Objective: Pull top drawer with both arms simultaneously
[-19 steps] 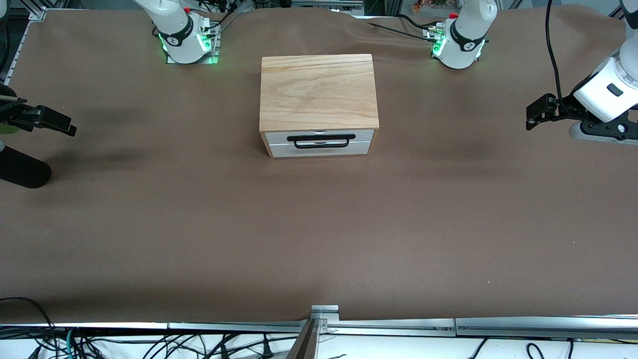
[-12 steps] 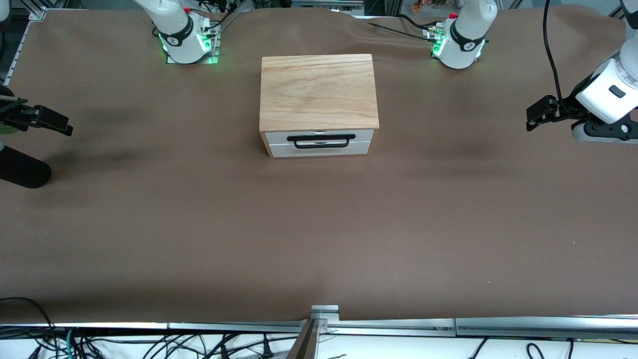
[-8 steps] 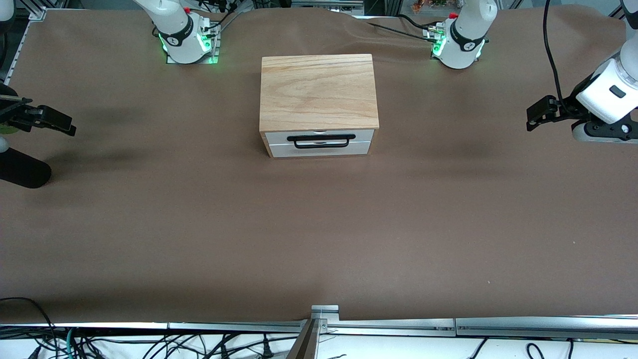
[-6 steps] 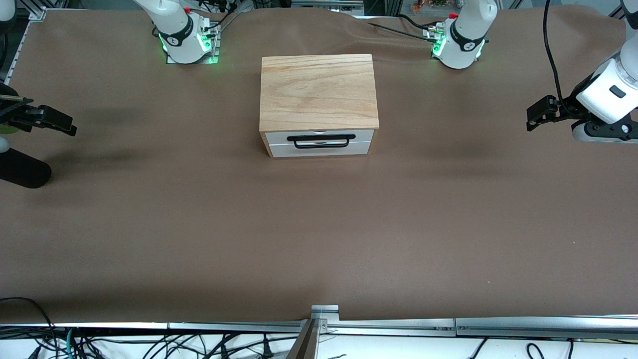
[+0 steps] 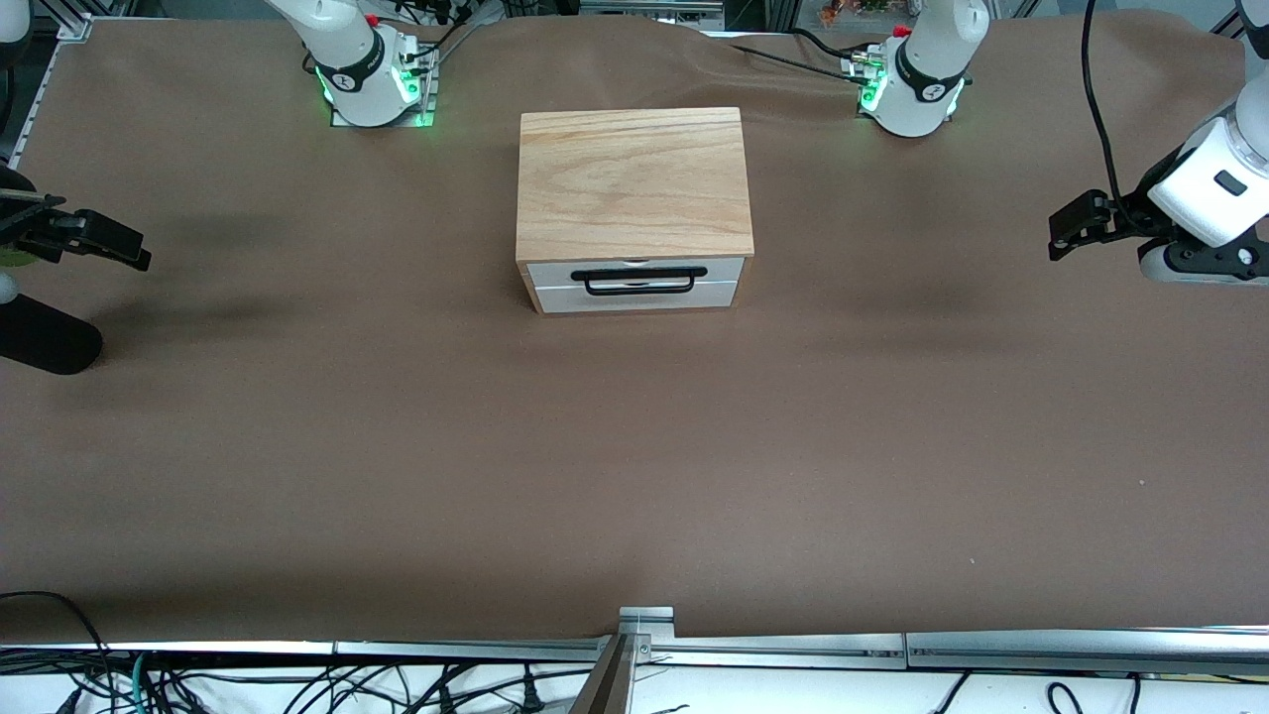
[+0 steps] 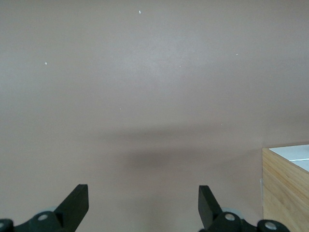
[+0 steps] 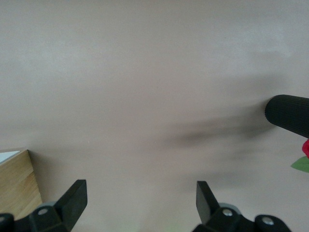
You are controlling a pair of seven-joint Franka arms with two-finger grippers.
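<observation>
The light-wood box [image 5: 633,183] stands mid-table, nearer the robots' bases. Its top drawer [image 5: 634,271] is closed, with a white front panel and a long black wire handle [image 5: 637,282]. The plain white panel [image 5: 634,297] lies below it. My left gripper [image 5: 1059,232] hangs over the table at the left arm's end, open and empty; its view [image 6: 140,205] shows bare cloth and a corner of the box [image 6: 286,186]. My right gripper [image 5: 134,254] hangs over the right arm's end, open and empty; its view [image 7: 140,205] shows a box corner [image 7: 17,186].
A brown cloth [image 5: 634,446] covers the whole table. A black cylinder [image 5: 45,342] stands at the right arm's end, also in the right wrist view [image 7: 288,116]. A metal rail [image 5: 753,650] and loose cables run along the table edge nearest the front camera.
Both grippers have stayed still at the table's ends. The drawer has not moved.
</observation>
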